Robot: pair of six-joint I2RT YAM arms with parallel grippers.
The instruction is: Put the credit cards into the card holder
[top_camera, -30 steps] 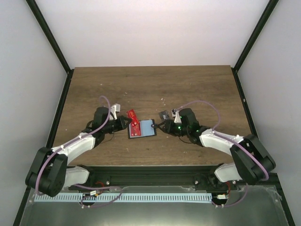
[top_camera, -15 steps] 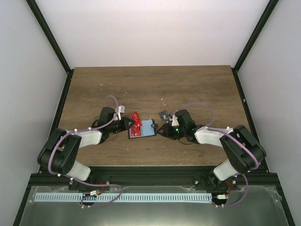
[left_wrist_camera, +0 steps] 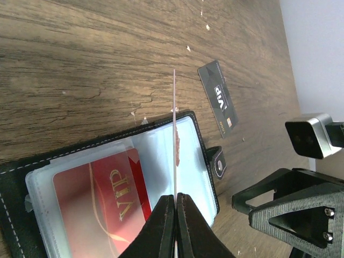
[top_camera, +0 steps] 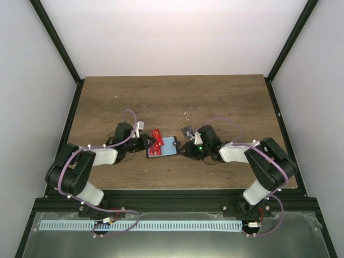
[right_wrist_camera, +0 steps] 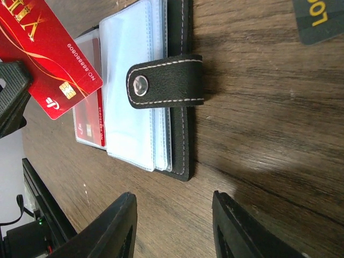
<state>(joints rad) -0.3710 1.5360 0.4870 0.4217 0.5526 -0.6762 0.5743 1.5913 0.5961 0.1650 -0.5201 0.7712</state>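
Note:
The black card holder [top_camera: 171,145] lies open on the table, its clear sleeves up. One red credit card [left_wrist_camera: 102,196] sits inside a sleeve. My left gripper [left_wrist_camera: 176,196] is shut on another red card [right_wrist_camera: 48,59] and holds it on edge just above the sleeves, at the holder's left end in the top view. A dark grey card [left_wrist_camera: 217,97] lies flat on the wood beyond the holder. My right gripper [right_wrist_camera: 174,226] stands open, low over the table just off the holder's strap [right_wrist_camera: 166,80] side, with nothing between its fingers.
Black frame posts stand at the table's left and right edges, with white walls around. The dark grey card [top_camera: 187,131] lies close behind my right gripper [top_camera: 185,148]. Bare wood [top_camera: 172,97] stretches behind both arms.
My left arm has stretched forward and brought the red card lower and closer over the holder. My right gripper has come down beside the holder's strap side and narrowed slightly.

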